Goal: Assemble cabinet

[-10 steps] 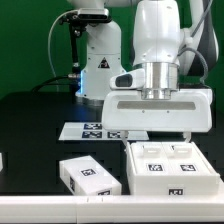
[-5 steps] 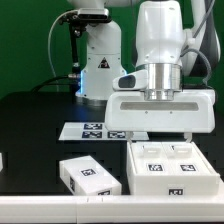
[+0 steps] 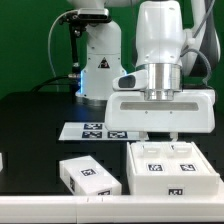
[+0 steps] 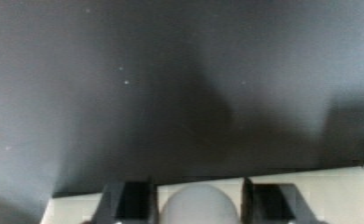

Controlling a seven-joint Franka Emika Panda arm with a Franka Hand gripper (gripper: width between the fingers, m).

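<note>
Two-finger gripper (image 4: 198,190) at the far end of the large white thin-walled plastic cabinet frame (image 3: 170,166).
Its dark fingers (image 4: 131,201) are closed on a white part; a smaller solid white tagged block (image 3: 88,177) lies just beside the cabinet.

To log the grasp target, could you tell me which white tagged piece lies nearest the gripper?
The large white box-frame cabinet, with its far end at the gripper's fingers; the smaller solid white block lies apart toward the exterior view's left.
</note>
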